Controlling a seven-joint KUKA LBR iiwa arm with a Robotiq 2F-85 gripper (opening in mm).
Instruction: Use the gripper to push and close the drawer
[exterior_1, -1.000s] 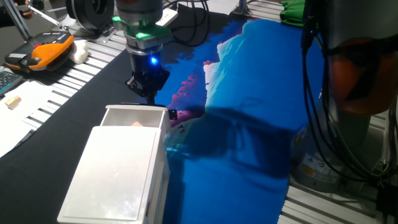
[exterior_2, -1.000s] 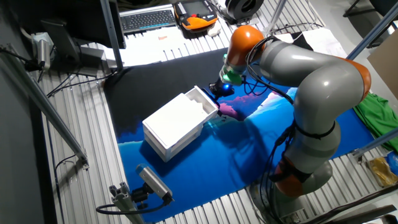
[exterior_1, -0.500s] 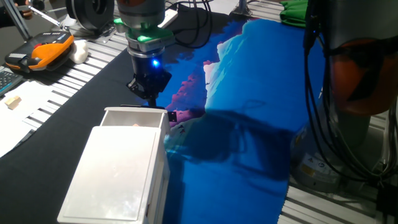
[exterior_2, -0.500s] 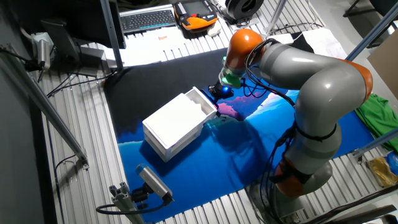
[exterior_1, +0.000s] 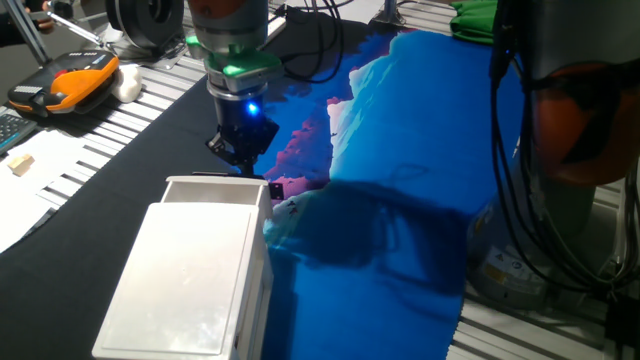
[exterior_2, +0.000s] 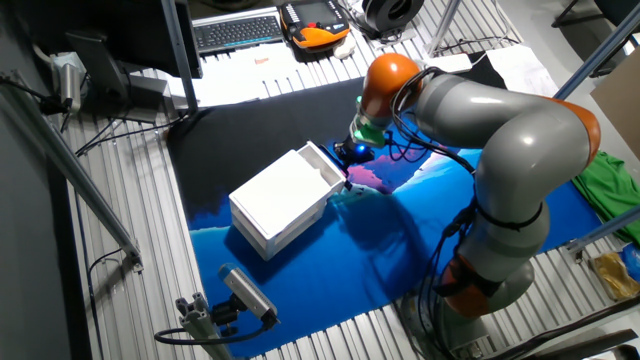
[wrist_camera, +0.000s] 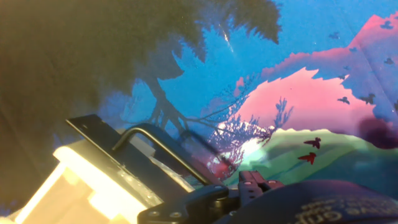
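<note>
I read this from the claw outward, left to right in one fixed view. To the claw's lower left is the white box (exterior_1: 190, 280), lying with its long axis running from the near corner of the table up toward the claw. Its drawer (exterior_1: 215, 190) is the end facing the claw, and a good part of it shows beyond the box top, its inside in view, so I judge it still partly open.

The claw (exterior_1: 240, 160) hangs just behind that drawer front, at its right-hand part, with the blue light and green ring above it. Whether the fingertips touch the drawer I cannot tell; they are close against it. The fingers are drawn together, so the claw is closed.

In the other fixed view the same line holds: box (exterior_2: 283, 200), then drawer (exterior_2: 326, 166) at its upper-right end, then claw (exterior_2: 352, 155) just beyond. The hand view shows the drawer (wrist_camera: 81, 180) at lower left with a dark handle (wrist_camera: 168, 146) on its front, right under the fingers.

To the claw's right is a blue printed mat (exterior_1: 420, 140), with nothing on it that matters here.

The push must run along the box's long axis, from the claw straight toward the box. I would watch that the off-centre contact does not swing the whole box.
</note>
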